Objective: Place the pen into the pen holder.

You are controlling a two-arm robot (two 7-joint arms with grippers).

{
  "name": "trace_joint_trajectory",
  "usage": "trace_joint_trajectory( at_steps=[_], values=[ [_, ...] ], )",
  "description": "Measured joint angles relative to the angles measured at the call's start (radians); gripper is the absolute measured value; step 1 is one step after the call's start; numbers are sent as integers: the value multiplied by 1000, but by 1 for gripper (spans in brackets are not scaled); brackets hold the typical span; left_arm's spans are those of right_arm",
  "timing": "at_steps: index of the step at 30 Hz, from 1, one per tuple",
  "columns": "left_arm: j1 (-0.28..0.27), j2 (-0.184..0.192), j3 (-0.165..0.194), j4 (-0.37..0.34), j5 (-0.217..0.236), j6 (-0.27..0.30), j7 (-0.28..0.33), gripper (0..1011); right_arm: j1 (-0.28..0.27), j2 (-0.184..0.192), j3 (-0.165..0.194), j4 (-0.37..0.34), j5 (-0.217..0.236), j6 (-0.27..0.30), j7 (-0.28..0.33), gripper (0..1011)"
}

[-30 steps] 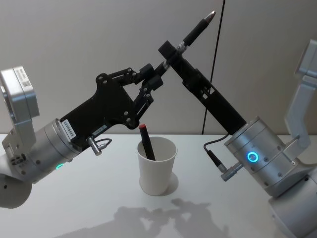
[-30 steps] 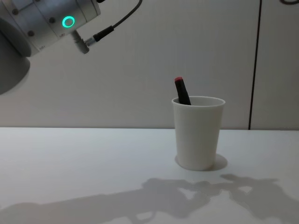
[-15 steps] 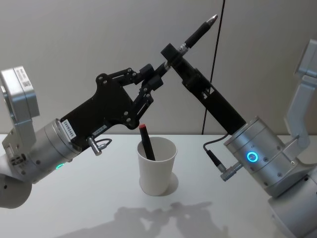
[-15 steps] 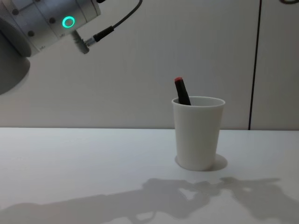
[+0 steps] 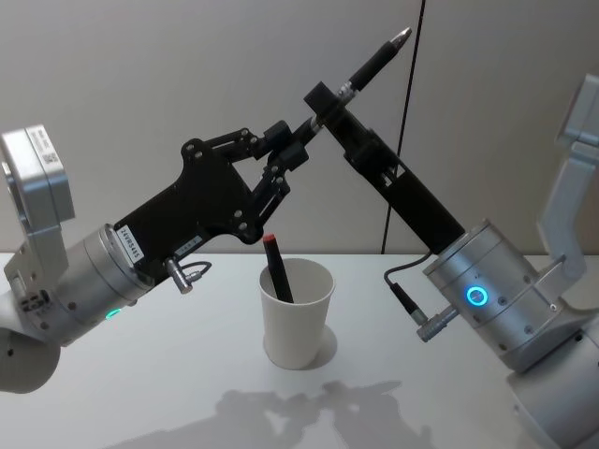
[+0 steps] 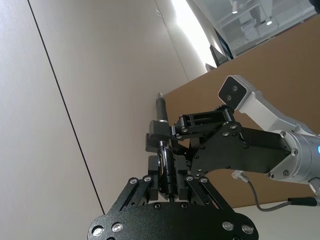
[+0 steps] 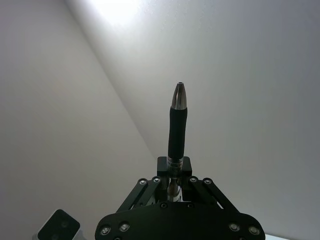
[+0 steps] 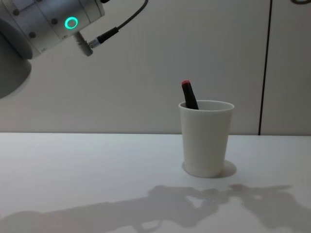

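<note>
above cup (image 5: pixel 297 313): both grippers meet high up, left gripper (image 5: pixel 293 150) and right gripper (image 5: pixel 323 110) clamped on one pen (image 5: pixel 374 64) | cup mouth: marker (image 5: pixel 276 267) leans at left rim, right side free | table (image 8: pixel 87 170) around cup: open

Pen (image 5: pixel 374 63): lower barrel hidden inside both grippers' fingers. Red-capped marker (image 8: pixel 189 94): lower body hidden in pen holder (image 8: pixel 206 138), toward 6 o'clock.
</note>
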Motion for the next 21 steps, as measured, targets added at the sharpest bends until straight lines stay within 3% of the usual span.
trace_joint_trajectory(
  at_steps=[3, 8, 17, 21],
  values=[
    [0, 0, 0, 0, 0, 0, 0, 206, 0, 0, 0, 0, 0, 0, 0, 142],
    [0, 0, 0, 0, -1, 0, 0, 308, 0, 0, 0, 0, 0, 0, -1, 142],
    [0, 0, 0, 0, -1, 0, 0, 575, 0, 0, 0, 0, 0, 0, -1, 142],
    [0, 0, 0, 0, -1, 0, 0, 745, 0, 0, 0, 0, 0, 0, -1, 142]
  ],
)
